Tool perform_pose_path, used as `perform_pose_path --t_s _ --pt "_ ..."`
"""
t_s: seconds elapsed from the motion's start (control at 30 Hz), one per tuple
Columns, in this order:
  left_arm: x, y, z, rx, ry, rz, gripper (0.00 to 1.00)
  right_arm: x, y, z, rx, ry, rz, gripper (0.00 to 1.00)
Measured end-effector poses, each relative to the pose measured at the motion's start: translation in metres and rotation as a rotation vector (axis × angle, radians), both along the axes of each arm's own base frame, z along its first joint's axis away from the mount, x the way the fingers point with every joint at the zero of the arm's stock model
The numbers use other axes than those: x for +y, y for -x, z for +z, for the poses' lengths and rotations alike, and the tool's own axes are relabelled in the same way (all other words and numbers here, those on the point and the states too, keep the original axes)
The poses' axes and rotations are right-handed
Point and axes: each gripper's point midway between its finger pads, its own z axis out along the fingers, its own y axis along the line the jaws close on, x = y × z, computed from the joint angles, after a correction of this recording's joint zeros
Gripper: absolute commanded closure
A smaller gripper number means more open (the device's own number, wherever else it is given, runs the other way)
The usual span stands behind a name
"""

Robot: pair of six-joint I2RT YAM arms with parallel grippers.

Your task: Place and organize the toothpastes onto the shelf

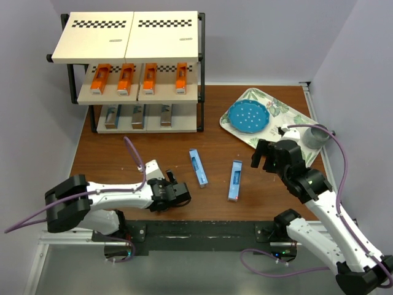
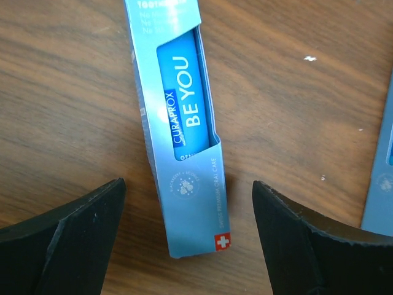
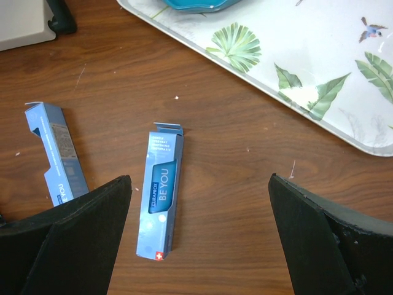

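Note:
The shelf stands at the back left. Its middle board holds several orange toothpastes and its bottom board three silver-grey ones. Three light blue toothpastes lie on the table: the left one, the right one and a third, left of both, under my left gripper. My left gripper is open and empty. In the left wrist view the third carton's near end lies between its fingers, untouched. My right gripper is open and empty, above the table to the right of the right carton.
A floral tray at the right back holds a blue dotted plate and a grey cup. The tray's edge runs just beyond my right gripper. The shelf's top board has nothing on it.

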Motion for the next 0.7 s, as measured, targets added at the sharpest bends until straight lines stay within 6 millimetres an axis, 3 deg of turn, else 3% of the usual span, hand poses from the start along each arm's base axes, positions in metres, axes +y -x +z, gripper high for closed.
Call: perform_pose_path --t_s 0.23,0.43,0.57,0.7 --pt "0.001 0.000 -0.013 -0.002 -0.006 0.014 0.23 0.001 0.001 0.001 -0.010 -0.005 0.004 0.02" --pt "-0.001 -0.002 -0.013 -0.016 0.000 0.007 0.44 0.001 0.001 0.000 -0.011 -0.005 0.004 0.02" --pt "-0.003 0.000 -0.013 -0.005 0.004 0.001 0.64 0.001 0.001 0.000 -0.011 -0.005 0.004 0.03" --pt "-0.008 0.001 -0.008 0.011 0.015 -0.011 0.68 0.001 0.001 0.000 -0.010 -0.006 0.003 0.03"
